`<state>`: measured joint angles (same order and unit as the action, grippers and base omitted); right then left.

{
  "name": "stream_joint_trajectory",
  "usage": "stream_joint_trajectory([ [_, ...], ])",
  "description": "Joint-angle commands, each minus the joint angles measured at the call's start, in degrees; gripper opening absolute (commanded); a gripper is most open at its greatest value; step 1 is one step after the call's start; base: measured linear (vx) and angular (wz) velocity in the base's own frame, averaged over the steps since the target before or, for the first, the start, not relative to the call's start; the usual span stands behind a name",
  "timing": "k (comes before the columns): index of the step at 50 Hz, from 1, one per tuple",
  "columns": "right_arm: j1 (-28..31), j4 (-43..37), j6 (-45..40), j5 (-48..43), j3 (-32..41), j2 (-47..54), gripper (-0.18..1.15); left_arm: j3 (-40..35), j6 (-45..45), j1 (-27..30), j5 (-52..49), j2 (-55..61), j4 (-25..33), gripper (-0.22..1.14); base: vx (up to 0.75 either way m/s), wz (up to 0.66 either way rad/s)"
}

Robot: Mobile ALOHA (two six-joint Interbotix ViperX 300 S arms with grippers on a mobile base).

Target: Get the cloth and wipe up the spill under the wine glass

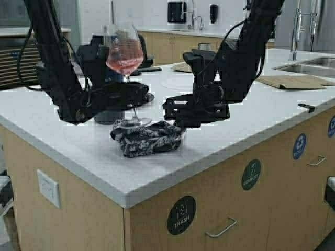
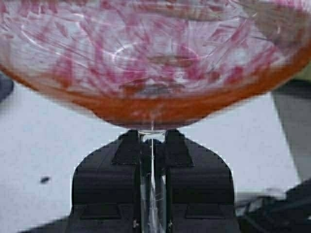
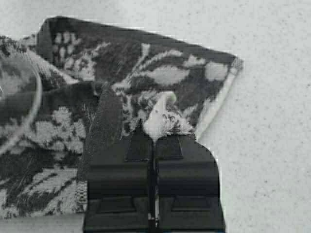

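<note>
My left gripper [image 1: 137,95] is shut on the stem of the wine glass [image 1: 124,52] and holds it upright; the pink-tinted bowl fills the left wrist view [image 2: 150,63] just past the gripper [image 2: 152,138]. The glass's round foot [image 1: 135,122] sits over the back left part of the cloth [image 1: 147,138]; I cannot tell if they touch. The cloth lies bunched on the white counter [image 1: 78,141], dark grey and white with a leafy pattern. My right gripper [image 1: 180,123] is shut on a fold of the cloth [image 3: 146,73] at its right side, as the right wrist view [image 3: 154,138] shows.
Brown paper sheets [image 1: 293,81] and a sink [image 1: 309,67] with a tap lie at the back right. A pale round disc [image 1: 178,82] lies behind the arms. A dark object [image 1: 107,116] stands behind the left arm. The counter's front edge [image 1: 157,193] is close to the cloth.
</note>
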<state>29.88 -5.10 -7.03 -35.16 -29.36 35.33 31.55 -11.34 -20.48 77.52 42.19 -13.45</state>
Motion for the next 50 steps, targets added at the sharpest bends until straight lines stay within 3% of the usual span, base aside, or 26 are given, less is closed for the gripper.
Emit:
stream_joint_trajectory([
  [1,-0.18,-0.09,0.00,-0.79,0.35,-1.32,0.07,-2.11,1.85,-0.18,0.70,1.67,-0.09,0.13,0.00,0.00],
  [18,-0.18,-0.09,0.00,-1.67,0.35,-1.49,0.07,-5.19,5.98,-0.18,0.62,8.88,-0.09,0.13,0.00,0.00],
  [29,-1.05,-0.62,-0.18,-3.52,-0.53,-3.60,0.07,-2.29,6.06,-0.18,1.14,2.64,-0.35,0.13,0.00,0.00],
  [40,-8.26,-7.82,-0.97,-8.17,-3.96,-9.32,0.07,0.00,6.15,-0.18,1.14,-5.10,-0.53,0.13,0.00,0.00],
  [50,-14.33,-13.01,-2.46,-15.03,-7.82,-15.38,0.07,-1.49,6.15,-0.26,1.23,-2.81,-0.79,0.13,0.00,0.00],
])
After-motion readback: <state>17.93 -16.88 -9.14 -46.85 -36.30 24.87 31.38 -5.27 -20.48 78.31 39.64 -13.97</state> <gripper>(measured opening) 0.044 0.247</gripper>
